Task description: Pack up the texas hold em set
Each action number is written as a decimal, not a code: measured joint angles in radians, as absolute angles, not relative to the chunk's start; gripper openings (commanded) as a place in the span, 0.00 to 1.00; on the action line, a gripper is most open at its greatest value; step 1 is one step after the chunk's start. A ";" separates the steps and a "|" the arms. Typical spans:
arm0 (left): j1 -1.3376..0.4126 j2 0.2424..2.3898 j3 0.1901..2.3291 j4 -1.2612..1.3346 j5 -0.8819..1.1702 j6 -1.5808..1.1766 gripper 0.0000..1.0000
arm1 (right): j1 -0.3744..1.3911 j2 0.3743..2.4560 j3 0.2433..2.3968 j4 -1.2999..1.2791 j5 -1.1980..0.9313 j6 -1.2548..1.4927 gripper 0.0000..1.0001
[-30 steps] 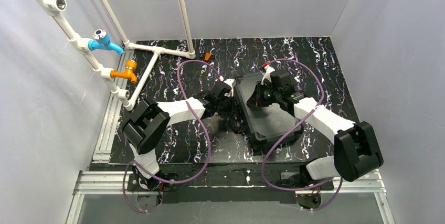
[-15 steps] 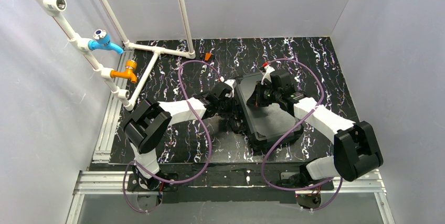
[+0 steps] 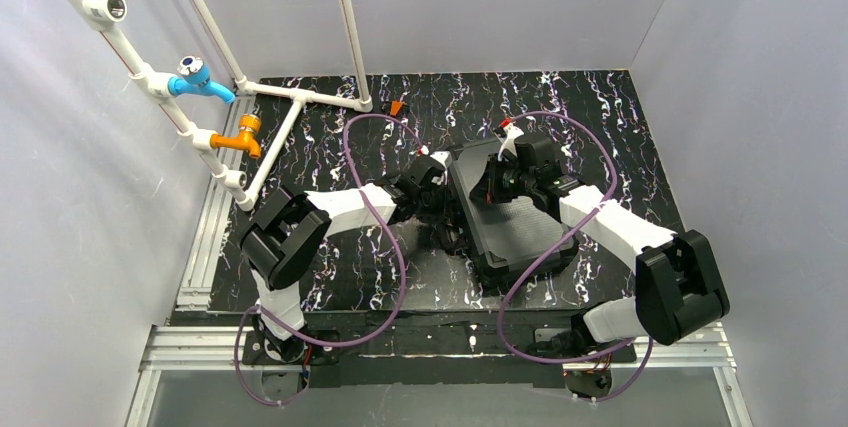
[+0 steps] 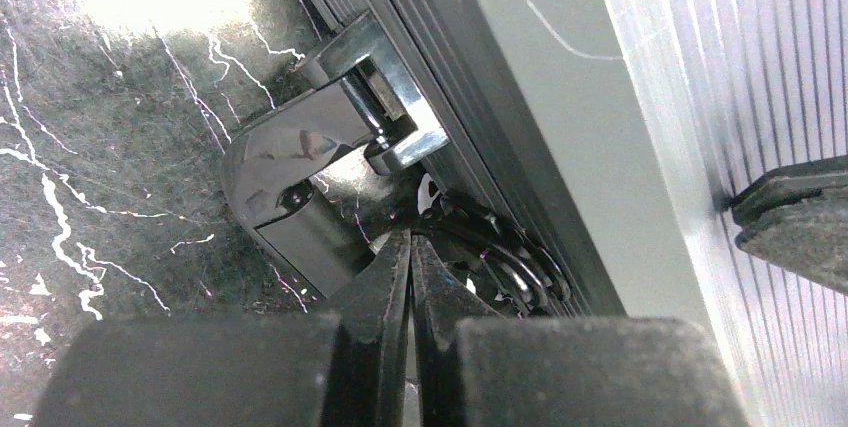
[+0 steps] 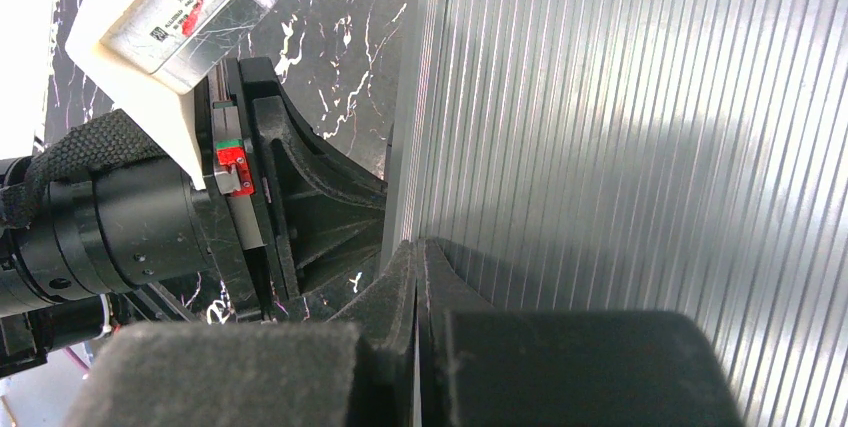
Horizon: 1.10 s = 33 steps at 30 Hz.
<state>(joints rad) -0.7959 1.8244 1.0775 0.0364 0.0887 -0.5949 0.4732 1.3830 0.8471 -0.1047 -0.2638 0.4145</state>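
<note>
The ribbed aluminium poker case (image 3: 515, 222) lies closed in the middle of the table. My left gripper (image 3: 440, 205) is shut and empty, its tips (image 4: 410, 239) against the case's left side wall, next to the chrome end of the black carry handle (image 4: 500, 257). My right gripper (image 3: 492, 190) is shut and empty, its tips (image 5: 418, 247) resting on the ribbed lid (image 5: 640, 127) near its left edge. No chips or cards are in view.
A white PVC pipe frame (image 3: 290, 97) with a blue valve (image 3: 195, 77) and an orange valve (image 3: 240, 135) stands at the back left. A small orange piece (image 3: 397, 107) lies behind the case. Purple cables (image 3: 365, 147) loop over both arms. Grey walls enclose the table.
My left arm's elbow has shifted slightly right and the gripper has stayed at the case's side. The right arm and the case have not moved.
</note>
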 measured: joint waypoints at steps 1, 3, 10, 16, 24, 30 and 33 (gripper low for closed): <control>-0.796 1.826 1.078 0.036 0.089 -0.595 0.00 | 0.473 1.383 0.847 -0.105 -0.264 0.414 0.01; -0.796 1.826 1.078 0.037 0.089 -0.595 0.00 | 0.473 1.383 0.847 -0.105 -0.264 0.414 0.01; -0.796 1.827 1.080 0.035 0.089 -0.595 0.00 | 0.472 1.385 0.847 -0.104 -0.265 0.414 0.01; -0.796 1.827 1.081 0.033 0.088 -0.595 0.00 | 0.472 1.385 0.847 -0.104 -0.265 0.414 0.01; -0.807 1.814 1.081 0.017 0.058 -0.575 0.00 | 0.472 1.385 0.848 -0.104 -0.264 0.414 0.01; -0.811 1.764 1.080 -0.027 0.020 -0.554 0.00 | 0.472 1.385 0.851 -0.108 -0.263 0.414 0.01; -0.811 1.730 1.079 -0.041 0.001 -0.545 0.00 | 0.473 1.386 0.861 -0.125 -0.260 0.414 0.01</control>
<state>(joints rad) -0.8112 1.7298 1.0794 -0.0406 0.0010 -0.5453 0.4728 1.3861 0.8612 -0.1249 -0.2600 0.4137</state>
